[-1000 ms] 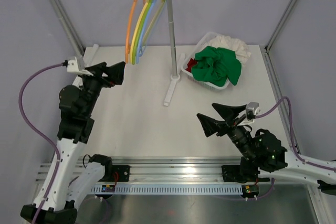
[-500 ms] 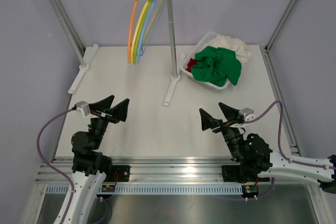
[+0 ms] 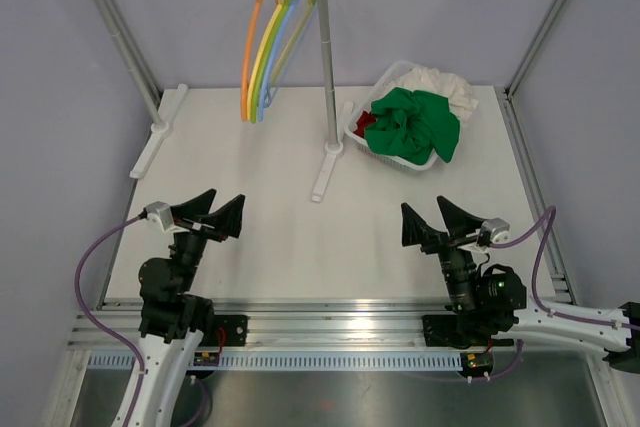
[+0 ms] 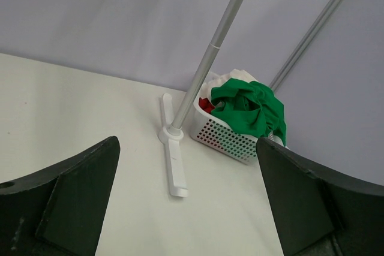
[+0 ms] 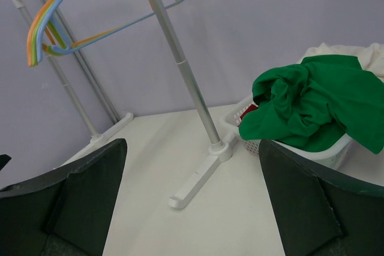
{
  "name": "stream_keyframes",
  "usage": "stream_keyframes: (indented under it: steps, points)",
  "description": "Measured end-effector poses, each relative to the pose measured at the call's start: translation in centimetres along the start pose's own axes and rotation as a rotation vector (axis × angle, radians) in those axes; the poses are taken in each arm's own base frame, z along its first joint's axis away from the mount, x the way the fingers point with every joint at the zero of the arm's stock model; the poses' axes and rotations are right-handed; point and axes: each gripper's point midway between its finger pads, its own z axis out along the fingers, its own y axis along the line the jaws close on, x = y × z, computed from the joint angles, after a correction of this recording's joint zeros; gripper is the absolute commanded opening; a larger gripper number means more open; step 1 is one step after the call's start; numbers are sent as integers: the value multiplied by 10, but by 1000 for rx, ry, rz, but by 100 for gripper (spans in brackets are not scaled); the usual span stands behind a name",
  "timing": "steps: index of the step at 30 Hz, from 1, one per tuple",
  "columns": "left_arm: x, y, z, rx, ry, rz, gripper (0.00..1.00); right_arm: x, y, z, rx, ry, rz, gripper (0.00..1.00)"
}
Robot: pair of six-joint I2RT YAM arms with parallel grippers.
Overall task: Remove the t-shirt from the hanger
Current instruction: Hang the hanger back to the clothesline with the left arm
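Several coloured hangers (image 3: 265, 52) hang bare on the rail at the back; they also show in the right wrist view (image 5: 72, 13). A crumpled green t-shirt (image 3: 412, 125) lies on top of the white basket (image 3: 398, 161) at the back right, seen too by the left wrist (image 4: 249, 109) and the right wrist (image 5: 312, 103). My left gripper (image 3: 227, 195) is open near the front left, far from the hangers, nothing between its fingers (image 4: 187, 142). My right gripper (image 3: 422, 204) is open near the front right, also empty (image 5: 192, 143).
The rack's upright pole (image 3: 326, 57) stands on a white foot (image 3: 325, 172) mid-table, with a second foot (image 3: 160, 132) at the left. A white cloth (image 3: 445, 82) and a red one (image 3: 367, 125) also lie in the basket. Frame posts rise at the table's back corners.
The left arm has drawn back from beside the hangers to the near edge. The right arm has shifted right and turned to face the back. Both grippers stayed open.
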Motion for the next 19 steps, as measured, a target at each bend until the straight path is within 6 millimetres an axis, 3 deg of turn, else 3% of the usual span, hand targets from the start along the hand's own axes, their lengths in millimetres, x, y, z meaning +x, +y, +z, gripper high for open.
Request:
stream_keyframes:
  steps: [7, 19]
  points:
    - [3, 2, 0, -9, 9, -1, 99, -2, -1, 0, 1, -5, 9, 99]
    - [3, 5, 0, -21, 8, -1, 99, 20, 8, 2, -14, 59, -79, 100]
